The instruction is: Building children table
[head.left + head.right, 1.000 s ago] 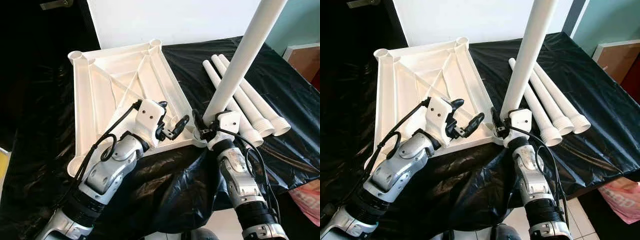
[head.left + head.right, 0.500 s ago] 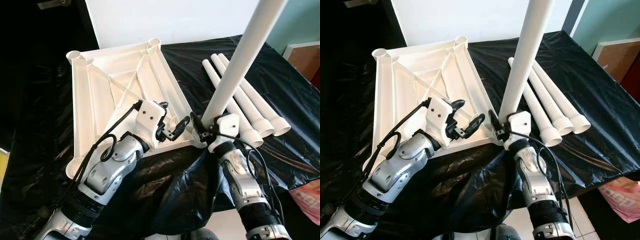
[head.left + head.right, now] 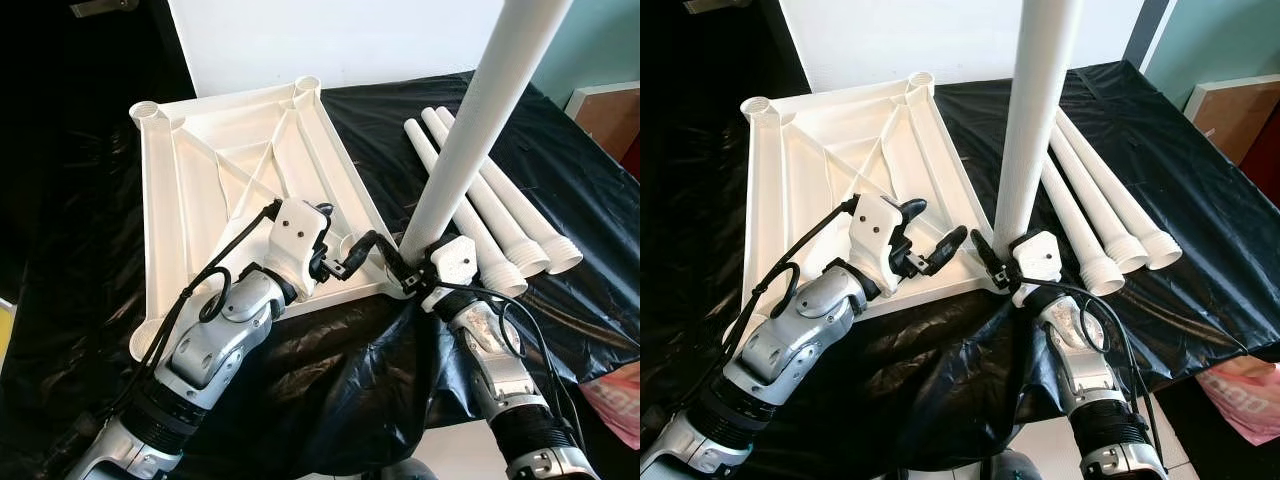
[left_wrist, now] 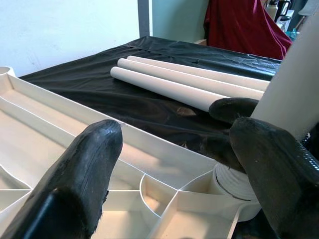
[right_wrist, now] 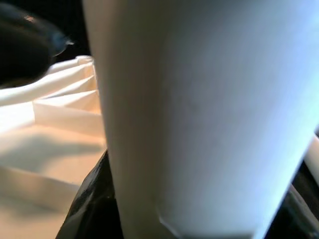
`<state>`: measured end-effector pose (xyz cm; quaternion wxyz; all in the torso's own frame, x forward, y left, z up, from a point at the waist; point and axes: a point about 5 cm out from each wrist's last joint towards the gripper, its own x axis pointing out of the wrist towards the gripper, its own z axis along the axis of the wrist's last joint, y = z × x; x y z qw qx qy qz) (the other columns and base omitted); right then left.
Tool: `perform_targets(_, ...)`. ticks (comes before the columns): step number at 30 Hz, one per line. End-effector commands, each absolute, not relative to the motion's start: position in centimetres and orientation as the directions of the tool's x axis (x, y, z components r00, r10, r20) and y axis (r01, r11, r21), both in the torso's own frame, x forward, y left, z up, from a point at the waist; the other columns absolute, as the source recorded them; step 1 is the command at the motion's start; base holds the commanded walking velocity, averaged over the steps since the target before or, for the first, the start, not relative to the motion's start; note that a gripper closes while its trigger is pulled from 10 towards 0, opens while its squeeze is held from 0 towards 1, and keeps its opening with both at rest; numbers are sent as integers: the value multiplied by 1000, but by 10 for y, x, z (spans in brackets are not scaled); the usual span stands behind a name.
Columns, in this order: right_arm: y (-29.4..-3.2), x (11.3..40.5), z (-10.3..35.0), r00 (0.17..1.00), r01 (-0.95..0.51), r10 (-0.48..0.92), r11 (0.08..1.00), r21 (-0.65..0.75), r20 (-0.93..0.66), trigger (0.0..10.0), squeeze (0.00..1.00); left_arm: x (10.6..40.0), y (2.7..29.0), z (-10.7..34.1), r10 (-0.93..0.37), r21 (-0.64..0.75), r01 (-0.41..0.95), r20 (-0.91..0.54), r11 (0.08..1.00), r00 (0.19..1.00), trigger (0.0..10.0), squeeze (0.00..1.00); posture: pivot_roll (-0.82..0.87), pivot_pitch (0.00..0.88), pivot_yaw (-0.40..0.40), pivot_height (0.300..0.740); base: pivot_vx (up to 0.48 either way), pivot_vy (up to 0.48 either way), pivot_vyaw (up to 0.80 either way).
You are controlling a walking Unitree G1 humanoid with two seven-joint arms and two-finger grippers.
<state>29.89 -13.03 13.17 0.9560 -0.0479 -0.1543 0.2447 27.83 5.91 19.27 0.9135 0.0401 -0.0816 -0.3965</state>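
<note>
The white table top [image 3: 230,170] lies upside down on the black-covered table, ribs facing up. My right gripper [image 3: 405,272] is shut on the lower end of a white leg [image 3: 470,130], which stands nearly upright at the top's near right corner socket [image 4: 234,181]. In the right wrist view the leg [image 5: 199,114] sits close between the fingers. My left gripper [image 3: 348,228] is open just above the same corner, a little to the left of the leg, holding nothing. Three loose white legs [image 3: 500,210] lie side by side to the right.
The black sheet [image 3: 560,200] hangs over the table's near edge. A pink bag [image 3: 615,395] lies on the floor at lower right. A wooden box [image 3: 610,115] stands at the far right. A white wall [image 3: 350,40] rises behind the table.
The held leg has swung only slightly, and my right gripper has shifted closer to the corner socket. The left gripper has stayed by the corner.
</note>
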Motion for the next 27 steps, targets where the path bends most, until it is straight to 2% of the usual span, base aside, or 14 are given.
perform_targets(1,-128,294,101,859,-487,495,869,-92,128,10000,0,265,48,193,-888,180,870,74,459,454,10000,0,11,134,3,740,0,0,0)
perform_targets(9,-129,298,103,873,-469,471,882,-51,126,10000,0,265,48,194,-889,180,871,73,457,451,10000,0,12,132,3,740,0,0,0)
perform_targets(19,-134,307,100,929,-370,369,928,41,33,10000,0,264,47,194,-892,183,874,75,451,445,10000,0,14,122,-2,740,0,0,0)
perform_targets(27,-134,309,102,937,-350,349,935,48,29,10000,0,263,47,194,-895,184,876,73,446,440,10000,0,13,113,1,740,0,0,0)
